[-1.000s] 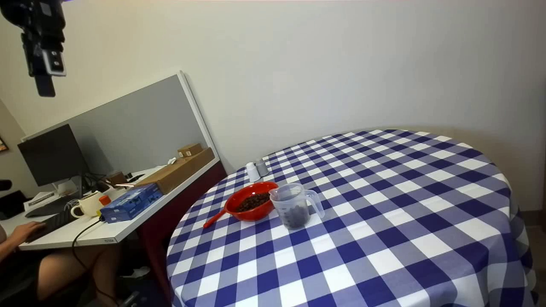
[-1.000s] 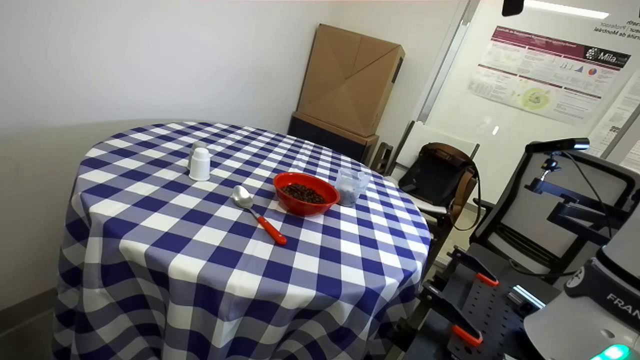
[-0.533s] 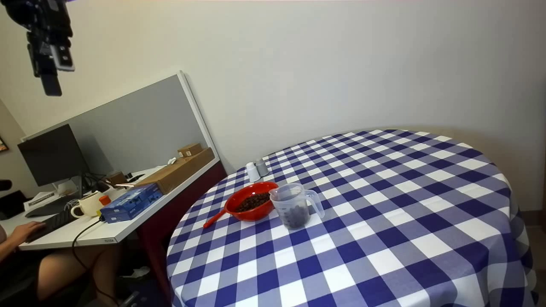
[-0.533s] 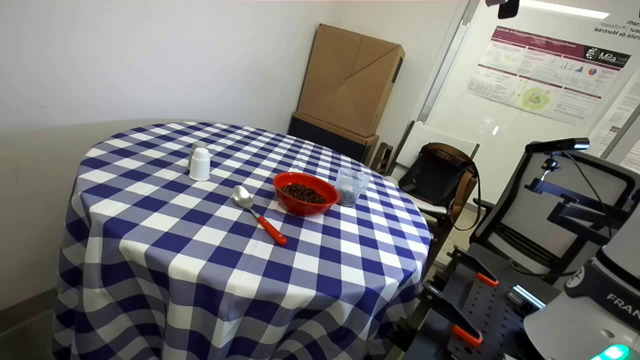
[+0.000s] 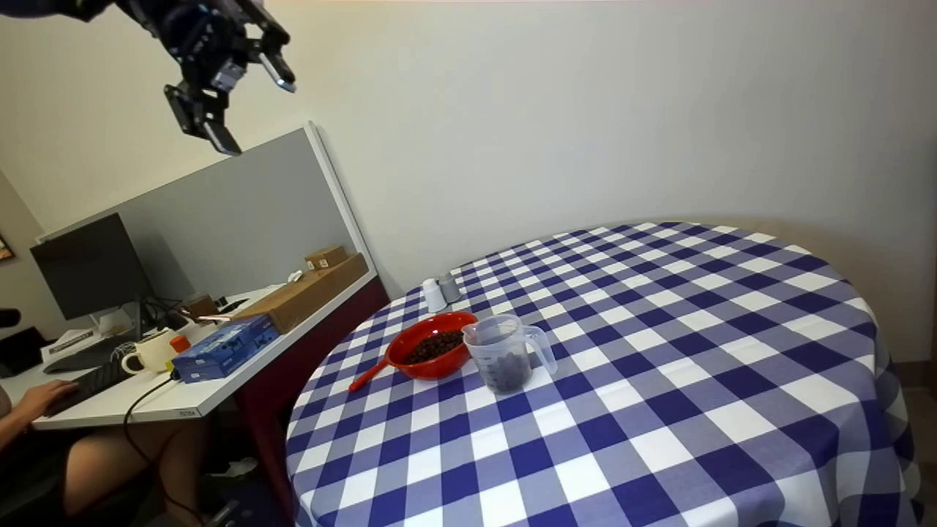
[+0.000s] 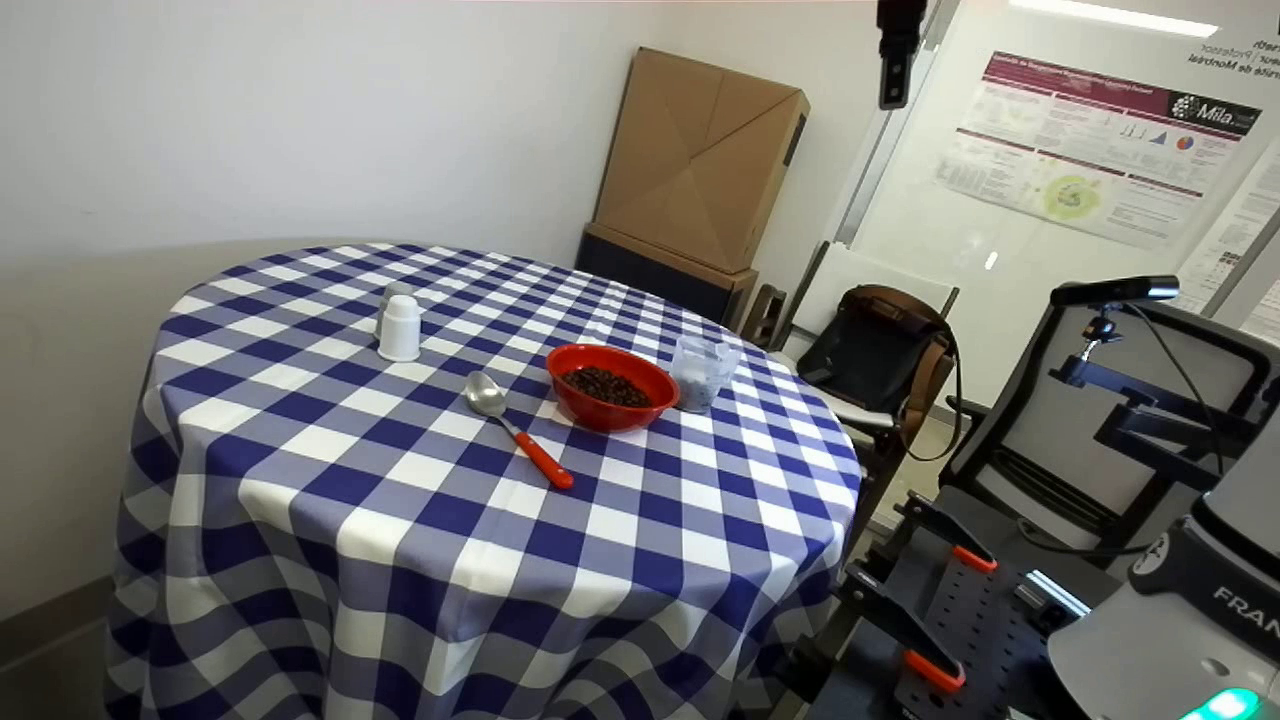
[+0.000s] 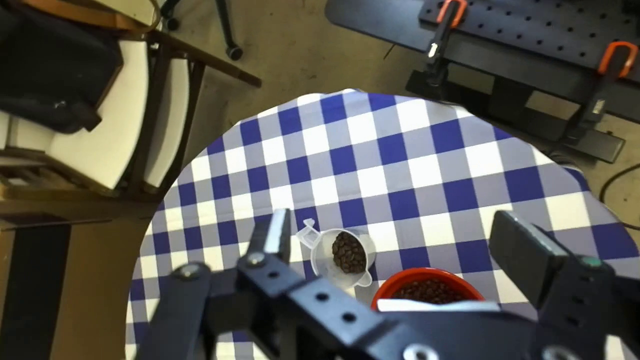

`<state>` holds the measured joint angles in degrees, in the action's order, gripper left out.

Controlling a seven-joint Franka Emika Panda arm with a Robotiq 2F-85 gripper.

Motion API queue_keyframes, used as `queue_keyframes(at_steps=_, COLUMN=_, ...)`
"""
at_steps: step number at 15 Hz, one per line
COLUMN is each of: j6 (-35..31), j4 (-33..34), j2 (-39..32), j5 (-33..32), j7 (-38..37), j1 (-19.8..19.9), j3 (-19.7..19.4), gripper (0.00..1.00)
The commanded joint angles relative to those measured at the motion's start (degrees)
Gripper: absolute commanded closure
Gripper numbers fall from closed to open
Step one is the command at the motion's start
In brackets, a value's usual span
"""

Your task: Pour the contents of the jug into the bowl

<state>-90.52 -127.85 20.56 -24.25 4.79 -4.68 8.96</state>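
The jug (image 5: 505, 362) is a clear measuring cup with a handle. It stands upright on the checked tablecloth with dark beans in it, also in an exterior view (image 6: 703, 375) and the wrist view (image 7: 327, 262). The red bowl (image 5: 439, 368) stands beside it, with dark beans inside, also in an exterior view (image 6: 610, 415). In the wrist view the bowl (image 7: 425, 273) is partly hidden by the gripper body. My gripper (image 5: 258, 117) is open and empty, high above and away from both. In the wrist view its fingers (image 7: 392, 217) are wide apart. In an exterior view only part of the gripper (image 6: 895, 85) shows.
A spoon with a red handle (image 6: 545, 462) lies beside the bowl. A white shaker (image 6: 400, 330) and a grey shaker (image 5: 449, 288) stand farther back. A desk with a blue box (image 5: 225, 350) stands beside the table. A chair with a bag (image 6: 865, 345) is near the table edge.
My gripper has moved toward the table and turned, so both fingers now show apart in an exterior view. The jug, bowl and spoon have not moved.
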Motion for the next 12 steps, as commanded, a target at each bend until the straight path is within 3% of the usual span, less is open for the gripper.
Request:
queue_keyframes(at_steps=1, j6=-7.76, j4=0.62, j2=-5.07, j5=-6.52, j7=11.32, j1=0.03, j3=-4.35, gripper=0.0)
queue_keyframes(at_steps=7, j6=-21.75, j4=0.68, j2=-12.75, j5=-9.64, j7=30.27, j1=1.95, j3=-10.04, gripper=0.0)
queue_keyframes(at_steps=12, j6=-25.8, j4=1.4, j2=-18.89, j5=-8.26, j7=45.61, j1=4.39, j3=-12.05, gripper=0.0)
